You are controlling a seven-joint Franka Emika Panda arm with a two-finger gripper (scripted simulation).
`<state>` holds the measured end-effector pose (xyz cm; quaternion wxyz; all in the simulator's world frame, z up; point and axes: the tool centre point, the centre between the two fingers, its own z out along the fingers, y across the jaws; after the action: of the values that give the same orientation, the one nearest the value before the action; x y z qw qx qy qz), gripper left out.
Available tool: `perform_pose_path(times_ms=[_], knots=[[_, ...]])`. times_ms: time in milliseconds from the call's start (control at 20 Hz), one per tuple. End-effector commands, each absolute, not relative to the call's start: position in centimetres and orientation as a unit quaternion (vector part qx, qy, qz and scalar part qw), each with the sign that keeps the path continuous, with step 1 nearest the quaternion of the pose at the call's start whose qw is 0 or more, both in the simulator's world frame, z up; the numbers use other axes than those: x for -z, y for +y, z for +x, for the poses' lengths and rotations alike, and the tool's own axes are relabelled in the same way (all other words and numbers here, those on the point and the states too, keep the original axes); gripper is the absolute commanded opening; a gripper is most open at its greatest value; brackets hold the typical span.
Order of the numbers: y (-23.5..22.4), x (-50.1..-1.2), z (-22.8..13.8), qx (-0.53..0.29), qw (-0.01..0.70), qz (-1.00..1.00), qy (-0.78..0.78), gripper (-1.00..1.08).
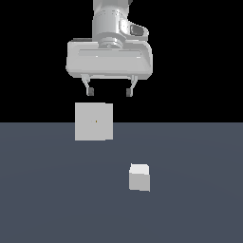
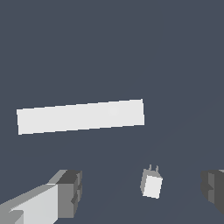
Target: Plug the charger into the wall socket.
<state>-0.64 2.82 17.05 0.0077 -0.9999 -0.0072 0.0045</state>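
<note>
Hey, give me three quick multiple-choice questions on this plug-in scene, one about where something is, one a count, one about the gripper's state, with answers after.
1. In the exterior view, where is the charger relative to the wall socket?
A. Nearer the camera and toward the exterior view's right
B. Behind it
C. Pressed against its face

2. How many prongs show on the charger in the wrist view?
A. None
B. Two
C. Four

3. What state is the gripper in?
A. Shut on the charger
B. Shut on the socket
C. Open, holding nothing

Answers: 1 A, the cube sits apart on the floor, lower and rightward of the panel. 2 B, two short pins stick out of one end. 3 C, the fingers stand wide apart above the scene with nothing between them.
</note>
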Motion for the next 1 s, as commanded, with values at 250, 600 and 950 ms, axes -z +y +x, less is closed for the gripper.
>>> perform_pose_path(times_ms=[250,600,950], knots=[[2.6,-16.8,-0.9,-0.003,0.007,-1.0,-0.004,1.0],[1.7,-15.3,-2.4,0.006,0.006,-1.0,0.01,1.0],[0.1,-12.6,-5.1,0.022,0.002,-0.999,0.035,1.0]])
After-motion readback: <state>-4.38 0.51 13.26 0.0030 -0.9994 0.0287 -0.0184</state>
